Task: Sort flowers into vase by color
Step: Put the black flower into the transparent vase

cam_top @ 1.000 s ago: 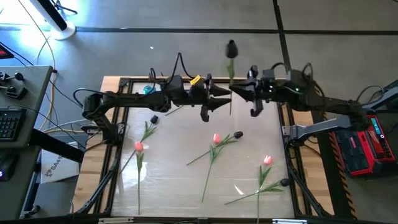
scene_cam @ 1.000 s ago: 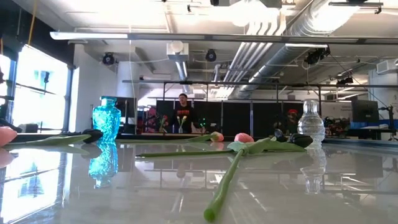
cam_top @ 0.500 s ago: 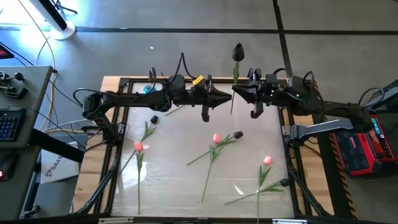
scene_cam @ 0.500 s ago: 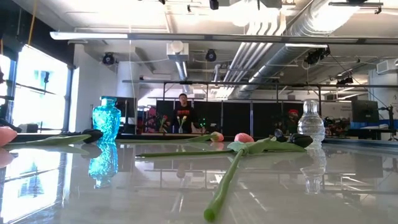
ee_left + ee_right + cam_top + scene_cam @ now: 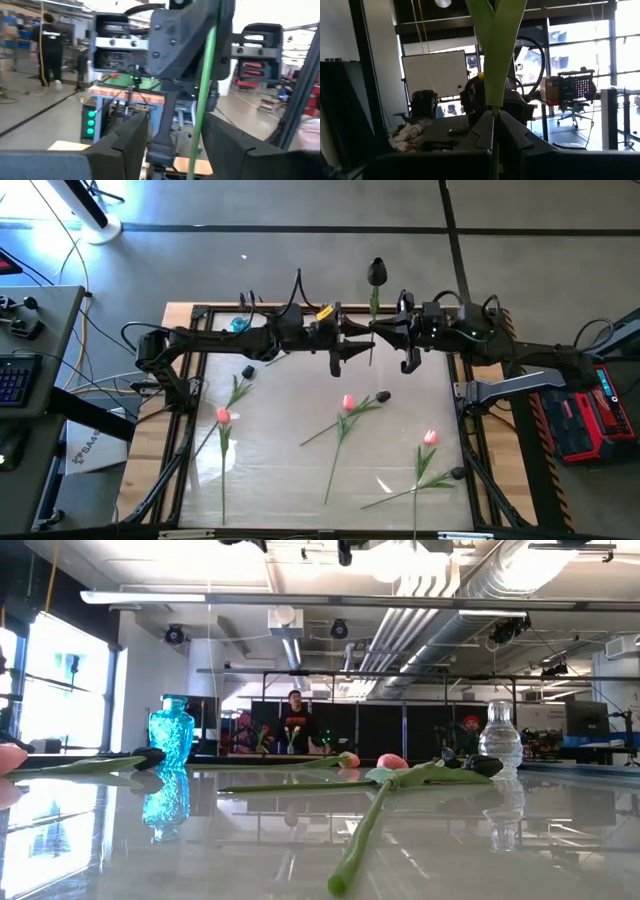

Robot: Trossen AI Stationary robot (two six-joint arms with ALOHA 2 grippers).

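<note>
Right gripper (image 5: pixel 377 328) fingers clenched on black tulip (image 5: pixel 376 272) stem above tabletop (image 5: pixel 290 410) far edge; left gripper (image 5: pixel 362 340) fingers released beside stem; bud cut off in wrist views.

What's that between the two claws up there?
A dark-headed tulip: the right claw pinches its green stem, the open left claw faces it, seen from above.

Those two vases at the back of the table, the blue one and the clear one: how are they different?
Colour: the blue vase is a bright, see-through turquoise, while the clear vase has no tint. Place: in the low view the blue vase stands toward the left side, the clear vase toward the right. Shape: the blue vase looks broader in the shoulders, the clear vase rounder in the body. Both stand upright on the glossy table, and no flower shows in either.
</note>
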